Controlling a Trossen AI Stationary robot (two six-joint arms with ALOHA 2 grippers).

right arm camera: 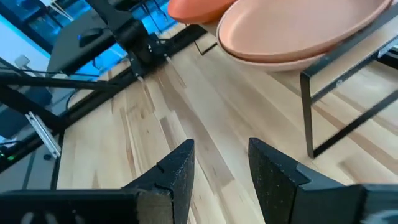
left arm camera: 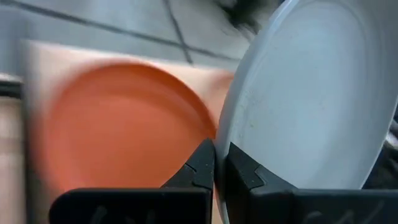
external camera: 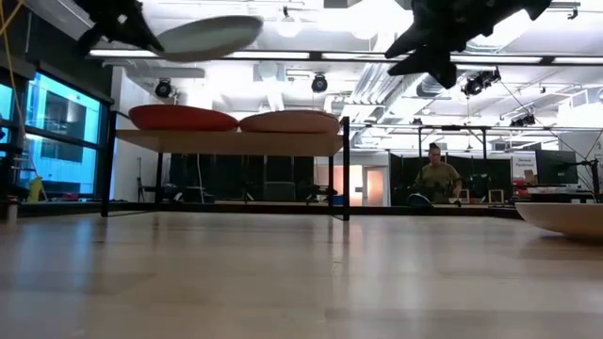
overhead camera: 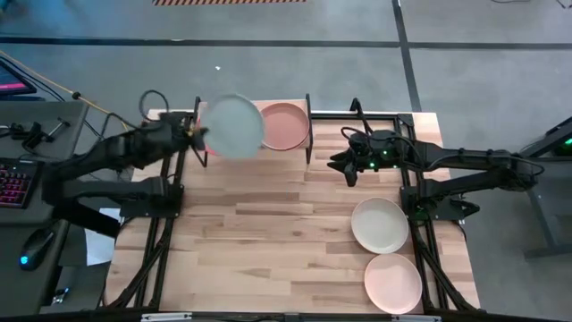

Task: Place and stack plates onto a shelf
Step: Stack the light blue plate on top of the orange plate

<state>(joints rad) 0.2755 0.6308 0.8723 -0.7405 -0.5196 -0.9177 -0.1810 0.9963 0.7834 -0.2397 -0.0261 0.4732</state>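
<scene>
While the pale blue plate hangs above the shelf, everything turns on a level, centred descent.

Left gripper: clenched on the pale blue plate's rim, high over the shelf's left half, at about 11 o'clock on the table in the high view.

Carried plate: the low view shows it well clear of the shelf and tilted slightly; it seems to sit over the red plate, whose edge just peeks out beneath it from above.

Shelf load: red plate on the left half, terracotta plate just beside it on the right half.

Judged step: stacking the pale blue plate, most likely onto the red one.

How to do it well: square the plate over the red one, level it, lower slowly until the rims nest, and only then let go; a tilted drop could slide it off or nudge its terracotta neighbour.

Right gripper: fingers apart and holding nothing, waiting over the table just right of the shelf, at about 1 o'clock.

Waiting plates: cream plate and peach plate on the tabletop toward 4 and 5 o'clock.
</scene>
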